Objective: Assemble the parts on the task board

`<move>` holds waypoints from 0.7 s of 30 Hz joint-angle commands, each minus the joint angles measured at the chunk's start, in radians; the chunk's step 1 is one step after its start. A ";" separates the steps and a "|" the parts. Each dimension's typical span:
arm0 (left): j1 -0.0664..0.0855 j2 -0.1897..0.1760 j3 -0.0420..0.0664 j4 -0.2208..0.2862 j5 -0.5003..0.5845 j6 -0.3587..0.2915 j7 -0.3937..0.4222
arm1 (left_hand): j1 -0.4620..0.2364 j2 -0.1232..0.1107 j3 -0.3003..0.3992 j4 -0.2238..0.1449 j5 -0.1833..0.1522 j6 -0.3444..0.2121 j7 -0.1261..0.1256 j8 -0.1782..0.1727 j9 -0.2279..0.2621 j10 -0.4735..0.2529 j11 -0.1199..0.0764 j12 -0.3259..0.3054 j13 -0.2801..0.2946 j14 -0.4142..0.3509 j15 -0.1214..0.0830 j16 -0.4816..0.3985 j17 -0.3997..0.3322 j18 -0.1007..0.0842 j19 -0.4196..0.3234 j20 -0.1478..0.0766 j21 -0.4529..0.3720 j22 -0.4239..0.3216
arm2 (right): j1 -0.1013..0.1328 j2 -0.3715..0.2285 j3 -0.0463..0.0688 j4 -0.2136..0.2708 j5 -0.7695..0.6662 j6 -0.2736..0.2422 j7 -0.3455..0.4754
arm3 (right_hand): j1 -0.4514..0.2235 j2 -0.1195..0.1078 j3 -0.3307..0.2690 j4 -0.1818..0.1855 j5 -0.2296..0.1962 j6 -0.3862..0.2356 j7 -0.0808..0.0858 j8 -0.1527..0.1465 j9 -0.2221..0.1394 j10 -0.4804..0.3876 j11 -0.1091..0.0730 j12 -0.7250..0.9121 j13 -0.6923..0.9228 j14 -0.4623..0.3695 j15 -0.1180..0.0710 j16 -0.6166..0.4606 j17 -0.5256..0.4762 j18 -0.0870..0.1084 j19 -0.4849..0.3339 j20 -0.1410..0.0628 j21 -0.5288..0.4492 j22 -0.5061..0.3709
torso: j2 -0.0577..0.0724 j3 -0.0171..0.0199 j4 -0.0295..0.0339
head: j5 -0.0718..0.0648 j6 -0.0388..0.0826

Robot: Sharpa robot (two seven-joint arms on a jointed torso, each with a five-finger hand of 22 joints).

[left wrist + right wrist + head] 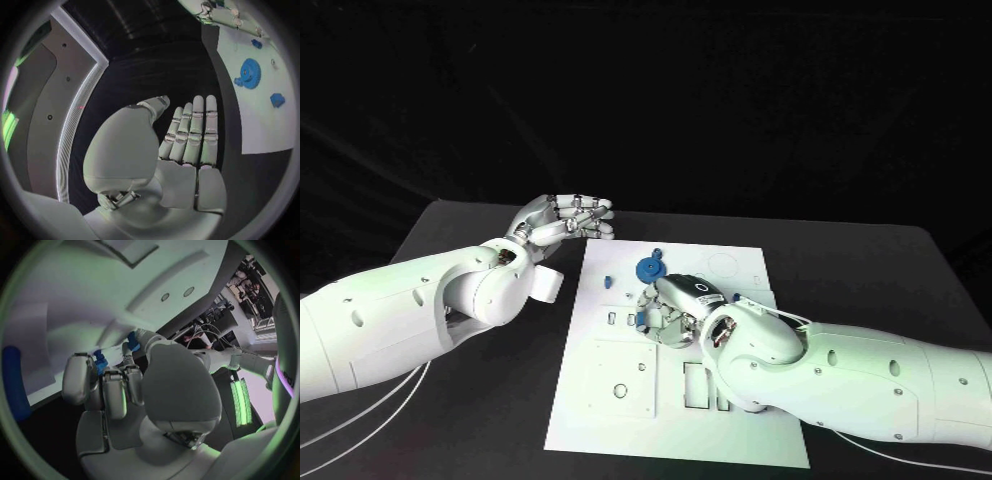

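The right hand (pixel 669 308) hovers over the board (pixel 625 395), fingers curled on a small blue part (pixel 100 362). The left hand (pixel 567 218) hovers off the board's far left corner, empty, fingers straight. A blue gear (pixel 648 269) lies just beyond the right hand.

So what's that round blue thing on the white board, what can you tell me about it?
It is a blue gear, seemingly plastic: a toothed disc with a raised hub at its centre, seen best in the left wrist view. It lies flat on the task board, toward its far end, just beyond the right hand, whose fingers are above the board beside it. They do not touch it. Smaller blue parts lie nearby.
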 commanded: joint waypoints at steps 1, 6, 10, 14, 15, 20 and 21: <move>0.000 0.001 0.001 0.002 -0.004 0.021 0.003 | -0.005 0.001 0.000 -0.006 -0.005 -0.008 0.029 -0.006 -0.002 -0.001 0.007 -0.004 0.001 -0.008 0.000 0.005 0.001 0.008 -0.008 -0.001 0.004 0.001 | -0.001 0.001 0.000 0.000 -0.018 0.006 -0.010 | -0.011 0.000 -0.003 0.004 -0.002 -0.008 0.000 0.004 -0.002 -0.003 0.003 -0.007 0.120 0.089 0.001 -0.004 0.198 0.004 -0.003 0.001 -0.007 -0.002 | 0.000 0.0003 0.0000 | 0.000 -0.001; 0.000 0.001 0.000 0.001 -0.004 0.021 0.003 | -0.005 0.001 0.000 -0.006 -0.005 -0.008 0.029 -0.006 -0.002 -0.001 0.007 -0.004 0.001 -0.008 0.000 0.005 0.001 0.008 -0.008 -0.001 0.004 0.001 | -0.001 0.001 0.000 -0.001 -0.018 -0.008 -0.011 | -0.030 -0.014 -0.019 0.016 -0.003 -0.020 0.004 0.000 -0.003 -0.005 0.007 -0.008 0.118 0.089 0.005 -0.005 0.197 0.004 -0.003 0.003 -0.010 -0.002 | -0.001 0.0003 -0.0003 | 0.001 0.000; 0.000 0.001 0.000 0.001 -0.004 0.021 0.003 | -0.005 0.001 0.000 -0.006 -0.005 -0.008 0.029 -0.006 -0.002 -0.001 0.007 -0.004 0.001 -0.008 0.000 0.005 0.001 0.008 -0.008 -0.001 0.004 0.001 | -0.001 0.001 0.000 -0.001 -0.018 -0.012 -0.010 | -0.039 -0.018 -0.030 0.023 -0.003 -0.024 0.006 0.000 -0.003 -0.006 0.008 -0.009 0.117 0.089 0.006 -0.005 0.198 0.004 -0.003 0.005 -0.011 -0.003 | 0.000 -0.0002 -0.0003 | 0.001 0.000; 0.000 0.001 0.000 0.001 -0.004 0.021 0.003 | -0.005 0.001 0.000 -0.006 -0.005 -0.008 0.029 -0.006 -0.002 -0.001 0.007 -0.004 0.001 -0.008 0.000 0.005 0.001 0.008 -0.008 -0.001 0.004 0.001 | -0.001 0.001 0.000 0.000 -0.018 -0.014 -0.008 | -0.039 -0.018 -0.030 0.023 -0.003 -0.024 0.006 0.000 -0.003 -0.006 0.008 -0.009 0.117 0.089 0.006 -0.005 0.198 0.004 -0.003 0.005 -0.011 -0.003 | 0.000 -0.0004 -0.0005 | 0.001 0.000; 0.000 0.001 0.000 0.001 -0.004 0.021 0.003 | -0.005 0.001 0.000 -0.006 -0.005 -0.008 0.029 -0.006 -0.002 -0.001 0.007 -0.004 0.001 -0.008 0.000 0.005 0.001 0.008 -0.008 -0.001 0.004 0.001 | -0.001 0.001 0.000 0.000 -0.018 -0.014 -0.008 | -0.039 -0.018 -0.030 0.023 -0.003 -0.024 0.006 0.000 -0.003 -0.006 0.008 -0.009 0.117 0.089 0.006 -0.005 0.198 0.004 -0.003 0.005 -0.011 -0.003 | 0.000 -0.0003 -0.0004 | 0.001 0.000; 0.000 0.001 0.000 0.001 -0.005 0.021 0.002 | -0.007 0.001 -0.001 -0.005 -0.006 -0.008 0.028 -0.006 -0.002 -0.001 0.007 -0.004 0.002 -0.010 0.000 0.006 0.002 0.008 -0.010 0.000 0.006 0.002 | -0.001 0.002 0.000 0.000 -0.018 -0.014 -0.007 | -0.039 -0.017 -0.033 0.024 -0.003 -0.023 0.005 0.001 -0.002 -0.004 0.008 -0.007 0.119 0.089 0.006 -0.005 0.198 0.004 -0.002 0.005 -0.010 -0.001 | 0.000 -0.0009 0.0000 | 0.000 -0.001; 0.000 0.001 0.000 0.001 -0.005 0.021 0.002 | -0.007 0.001 -0.001 -0.005 -0.006 -0.008 0.028 -0.006 -0.002 -0.001 0.007 -0.004 0.002 -0.010 0.000 0.006 0.002 0.008 -0.010 0.000 0.006 0.002 | -0.001 0.002 0.000 0.000 -0.018 -0.014 -0.007 | -0.038 -0.015 -0.033 0.024 -0.002 -0.021 0.004 0.002 -0.002 -0.004 0.008 -0.007 0.119 0.089 0.006 -0.005 0.199 0.004 -0.002 0.005 -0.011 -0.001 | 0.000 -0.0011 0.0002 | 0.000 -0.001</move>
